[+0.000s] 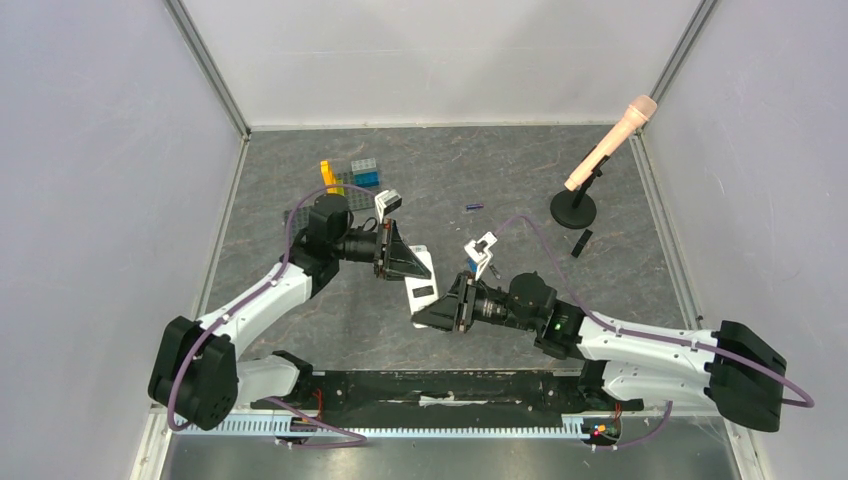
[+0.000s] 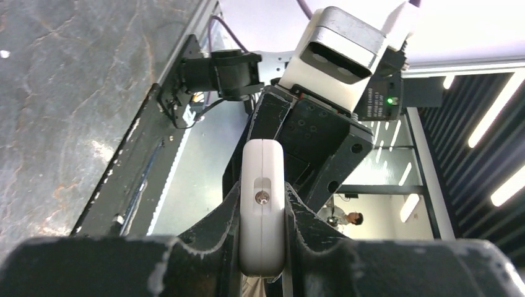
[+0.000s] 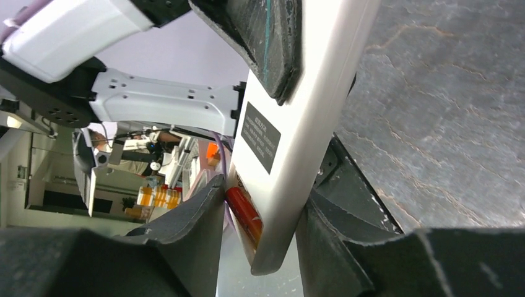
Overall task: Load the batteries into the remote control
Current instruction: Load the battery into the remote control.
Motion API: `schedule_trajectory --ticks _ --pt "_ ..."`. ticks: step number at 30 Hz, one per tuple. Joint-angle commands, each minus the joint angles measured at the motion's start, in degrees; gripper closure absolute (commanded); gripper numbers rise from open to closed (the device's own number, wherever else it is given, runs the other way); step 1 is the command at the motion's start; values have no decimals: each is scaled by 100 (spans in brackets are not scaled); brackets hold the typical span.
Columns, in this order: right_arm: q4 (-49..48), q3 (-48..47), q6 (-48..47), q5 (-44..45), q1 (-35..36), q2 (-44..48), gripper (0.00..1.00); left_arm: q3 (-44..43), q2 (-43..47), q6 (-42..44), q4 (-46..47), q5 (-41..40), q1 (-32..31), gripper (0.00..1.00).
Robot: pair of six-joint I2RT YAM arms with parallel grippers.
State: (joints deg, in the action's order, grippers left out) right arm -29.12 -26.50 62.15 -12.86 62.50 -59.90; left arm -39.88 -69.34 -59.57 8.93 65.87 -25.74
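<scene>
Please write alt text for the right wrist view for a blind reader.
A white plastic remote control stands between the right gripper's black fingers, a red cylindrical battery in its open compartment. The left gripper's dark pad presses it higher up; grey marbled table behind.

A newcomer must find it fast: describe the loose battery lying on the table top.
Find the black round stand at the far right of the table. To its left, on bare grey surface beyond the white remote, lies the battery. It is tiny, slim and purple-blue, lying alone; the strip by the stand is black.
</scene>
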Motion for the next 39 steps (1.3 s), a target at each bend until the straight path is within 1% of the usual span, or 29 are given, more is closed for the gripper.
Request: schedule_trajectory --ticks 1,4,5,7,9,11,13,15,18,20,23,27,35,36,39 --pt "-682 134 -186 -9 57 159 59 23 85 -1160 1027 118 -54 98" --pt "-758 170 -173 -8 60 223 67 22 103 -1180 1053 128 -54 98" --pt "-818 200 -158 -22 61 236 68 28 110 -1173 1062 127 -55 98" --pt "-827 216 -143 9 61 276 66 39 113 -1152 1067 130 -54 98" --pt "-847 220 -137 4 61 302 59 48 130 -1103 1062 120 -54 98" --pt "-920 262 -83 35 59 373 48 64 140 -1077 1066 106 -59 98" --pt "-934 284 -31 104 61 442 34 70 149 -1058 1066 86 -54 98" --pt "-926 278 -4 138 61 494 28 73 159 -1027 1056 62 -59 98" --pt "-930 260 46 132 61 527 26 84 164 -993 1055 22 -54 98" --pt "-907 258 87 111 57 527 28 94 154 -972 1056 2 -60 98" --pt "-914 275 173 107 61 517 33 102 144 -935 1057 -4 -55 98" --pt "-913 308 286 134 60 505 48 136 148 -899 1058 -4 -55 98" --pt "-867 325 456 251 43 508 53 164 219 -770 951 -1 -54 98" --pt "-831 333 476 274 42 521 55 170 224 -755 943 -3 -57 98" --pt "-735 356 528 342 18 547 67 190 218 -711 909 -12 -57 98"
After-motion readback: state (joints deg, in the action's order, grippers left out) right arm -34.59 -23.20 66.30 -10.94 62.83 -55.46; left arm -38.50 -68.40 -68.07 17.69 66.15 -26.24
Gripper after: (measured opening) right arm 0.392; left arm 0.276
